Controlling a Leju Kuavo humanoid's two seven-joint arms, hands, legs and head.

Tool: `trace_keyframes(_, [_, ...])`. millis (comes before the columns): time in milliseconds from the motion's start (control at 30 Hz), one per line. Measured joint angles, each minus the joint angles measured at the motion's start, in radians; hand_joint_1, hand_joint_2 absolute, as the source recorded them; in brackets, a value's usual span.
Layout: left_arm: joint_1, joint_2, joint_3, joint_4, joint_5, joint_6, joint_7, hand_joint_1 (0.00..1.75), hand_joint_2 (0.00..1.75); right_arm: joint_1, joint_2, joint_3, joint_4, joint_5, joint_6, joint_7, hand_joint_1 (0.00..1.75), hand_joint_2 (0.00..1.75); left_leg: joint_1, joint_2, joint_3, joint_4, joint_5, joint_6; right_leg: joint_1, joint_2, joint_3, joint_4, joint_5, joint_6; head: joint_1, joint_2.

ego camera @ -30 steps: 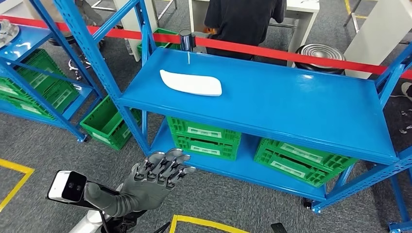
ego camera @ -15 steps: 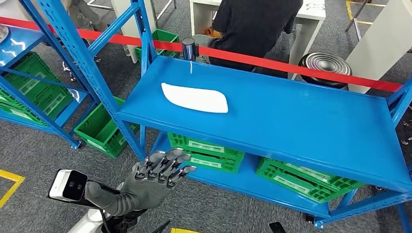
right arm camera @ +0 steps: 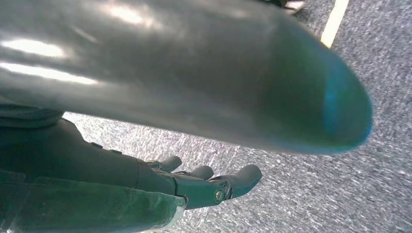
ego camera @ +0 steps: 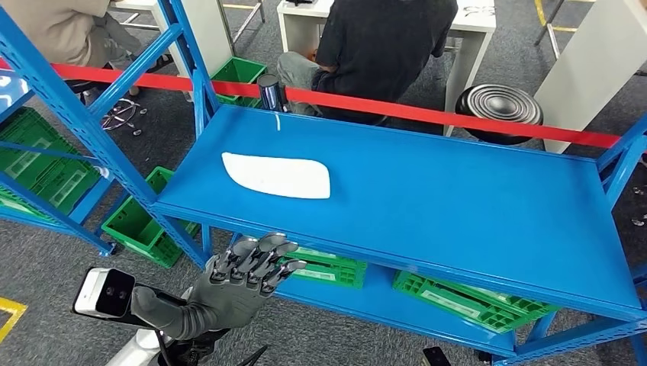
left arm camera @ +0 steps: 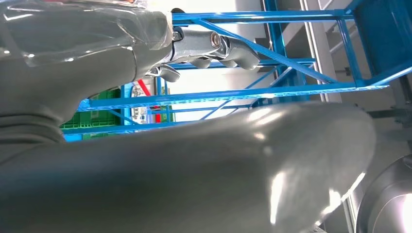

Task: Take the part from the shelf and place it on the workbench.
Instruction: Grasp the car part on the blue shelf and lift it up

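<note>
From the head view, the left robot hand [ego camera: 246, 276] hovers below and in front of the blue shelf [ego camera: 458, 206], fingers stretched forward and slightly spread, holding nothing and touching nothing. The white part [ego camera: 278, 175] lies flat on the shelf's top board, toward its left end, well apart from that hand. Green crates [ego camera: 465, 305] sit on the lower board, a red tape [ego camera: 427, 114] runs behind the shelf, and a seated person [ego camera: 381, 53] is beyond it.

The left wrist view, close behind the left robot hand [left arm camera: 214, 46], shows its fingers extended with nothing between them, blue shelf framing [left arm camera: 272, 90] past them.

The right wrist view shows the right robot hand [right arm camera: 204, 184] over grey carpet [right arm camera: 350, 145], fingers apart and loosely extended, empty, beside a yellow floor line [right arm camera: 335, 22].
</note>
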Motion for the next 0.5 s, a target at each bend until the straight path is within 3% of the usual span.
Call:
trace_keyframes(67, [-0.002, 0.0, 0.0, 0.0, 0.0, -0.001, 0.0, 0.0, 0.0, -0.001, 0.006, 0.0, -0.001, -0.002, 0.001, -0.001, 0.0, 0.0, -0.014, -0.002, 0.043, -0.135, 0.09, 0.036, 0.007, 0.003, 0.013, -0.003, -0.008, -0.001, 0.003, 0.0])
trace_keyframes(100, [-0.005, 0.0, 0.0, -0.001, 0.0, -0.001, 0.001, 0.0, 0.0, -0.001, 0.009, 0.0, -0.001, -0.003, 0.002, -0.002, 0.0, 0.0, -0.022, -0.004, 0.059, -0.178, 0.11, 0.051, 0.008, 0.004, 0.016, -0.005, -0.011, 0.001, 0.005, 0.0])
trace_keyframes(133, [-0.007, 0.0, 0.0, -0.002, 0.0, -0.002, 0.002, 0.0, 0.0, -0.001, 0.011, 0.0, -0.002, -0.005, 0.003, -0.002, 0.0, 0.0, -0.028, -0.006, 0.065, -0.198, 0.115, 0.061, 0.006, 0.005, 0.016, -0.007, -0.013, 0.003, 0.006, 0.0])
trace_keyframes(200, [-0.011, 0.0, 0.0, -0.004, 0.001, -0.002, 0.006, 0.0, 0.0, -0.001, 0.011, 0.0, -0.002, -0.011, 0.008, -0.003, 0.0, 0.0, -0.031, -0.008, 0.074, -0.21, 0.117, 0.07, 0.006, 0.006, 0.018, -0.011, -0.015, 0.011, 0.004, 0.0])
trace_keyframes(267, [-0.014, -0.001, -0.001, -0.006, 0.002, -0.002, 0.009, 0.0, 0.0, 0.001, 0.012, 0.001, -0.002, -0.018, 0.012, -0.003, 0.0, 0.0, -0.026, -0.002, 0.094, -0.237, 0.136, 0.071, 0.007, 0.006, 0.012, 0.008, -0.028, 0.015, 0.004, 0.0])
trace_keyframes(300, [-0.015, -0.002, -0.002, -0.007, 0.002, -0.001, 0.01, 0.0, 0.0, 0.001, 0.011, 0.002, -0.002, -0.021, 0.013, -0.004, 0.0, 0.0, -0.022, 0.003, 0.103, -0.248, 0.144, 0.071, 0.008, 0.005, -0.006, 0.045, -0.047, 0.014, 0.005, 0.0])
trace_keyframes(400, [-0.014, -0.004, -0.004, -0.005, 0.002, 0.002, 0.014, 0.0, 0.0, 0.007, 0.007, 0.002, -0.001, -0.032, 0.013, -0.005, 0.0, 0.0, -0.019, 0.015, 0.105, -0.254, 0.146, 0.066, -0.001, 0.004, -0.11, 0.24, -0.121, 0.016, 0.006, 0.0])
trace_keyframes(433, [-0.013, -0.005, -0.006, -0.004, 0.002, 0.002, 0.015, 0.0, 0.0, 0.011, 0.006, 0.002, -0.001, -0.036, 0.013, -0.006, 0.0, 0.0, -0.018, 0.019, 0.105, -0.253, 0.145, 0.063, -0.006, 0.003, -0.133, 0.274, -0.127, 0.025, 0.005, 0.0])
trace_keyframes(467, [-0.013, -0.005, -0.008, -0.004, 0.001, 0.002, 0.017, 0.0, 0.0, 0.014, 0.006, 0.002, -0.001, -0.039, 0.013, -0.007, 0.0, 0.0, -0.015, 0.023, 0.104, -0.251, 0.142, 0.059, -0.012, 0.0, -0.136, 0.27, -0.116, 0.038, 0.006, 0.0])
trace_keyframes(500, [-0.013, -0.007, -0.01, -0.003, 0.001, 0.002, 0.019, 0.0, 0.0, 0.017, 0.005, 0.003, -0.001, -0.043, 0.013, -0.008, 0.0, 0.0, -0.012, 0.028, 0.104, -0.246, 0.138, 0.053, -0.018, -0.005, -0.119, 0.226, -0.092, 0.054, 0.006, 0.0])
